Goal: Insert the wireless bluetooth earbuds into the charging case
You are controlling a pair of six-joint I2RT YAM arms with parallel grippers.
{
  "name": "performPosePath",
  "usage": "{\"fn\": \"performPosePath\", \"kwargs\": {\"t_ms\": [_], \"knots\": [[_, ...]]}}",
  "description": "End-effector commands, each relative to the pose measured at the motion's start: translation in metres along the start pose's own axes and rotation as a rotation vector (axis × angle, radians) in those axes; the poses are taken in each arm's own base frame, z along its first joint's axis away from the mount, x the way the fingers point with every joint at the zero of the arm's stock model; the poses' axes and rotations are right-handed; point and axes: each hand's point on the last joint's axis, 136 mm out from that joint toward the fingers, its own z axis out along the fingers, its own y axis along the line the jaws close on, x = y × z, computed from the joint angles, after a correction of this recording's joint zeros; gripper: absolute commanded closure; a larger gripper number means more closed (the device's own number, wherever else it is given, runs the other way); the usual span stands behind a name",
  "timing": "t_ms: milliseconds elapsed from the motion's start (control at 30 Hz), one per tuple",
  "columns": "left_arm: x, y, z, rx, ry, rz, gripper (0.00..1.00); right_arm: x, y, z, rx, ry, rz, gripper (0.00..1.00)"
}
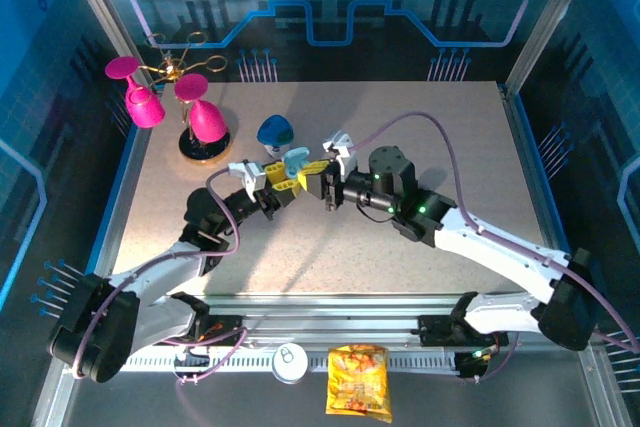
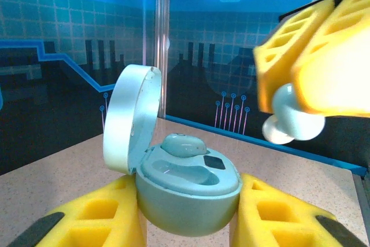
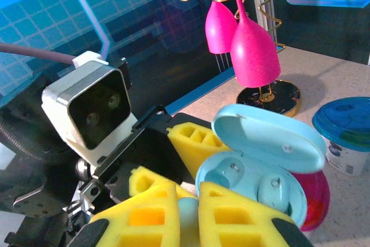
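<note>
Left pincer (image 2: 188, 221) clamps the open charging case (image 2: 191, 186) steady; right pincer (image 3: 189, 217) pinches a pale earbud (image 2: 292, 122) at two o'clock, ready to seat.

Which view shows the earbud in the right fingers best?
Left wrist: the pale earbud sticks out large below the right fingers, clear of the open case. Right wrist shows a sliver between its fingers; the top view has it too small to tell.
</note>
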Motion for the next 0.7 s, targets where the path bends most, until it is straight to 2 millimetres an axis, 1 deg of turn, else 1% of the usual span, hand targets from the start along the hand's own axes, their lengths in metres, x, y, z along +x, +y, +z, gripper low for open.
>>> {"fn": "performPosePath", "kwargs": {"t_ms": [0,233,433,667], "knots": [[-0.01,-0.008,-0.006,0.024,-0.038,0.044,0.67,-0.022,0.016,0.01,-0.07,-0.048,-0.017,0.94],[-0.012,-0.012,-0.009,0.031,-0.042,0.047,0.67,-0.02,0.012,0.026,-0.072,-0.036,-0.001,0.94],[-0.012,-0.013,-0.009,0.034,-0.043,0.048,0.67,-0.02,0.008,0.033,-0.06,-0.035,0.032,0.94],[-0.015,-0.012,-0.009,0.032,-0.052,0.054,0.67,-0.009,0.003,0.039,-0.049,-0.009,0.061,0.93]]}}
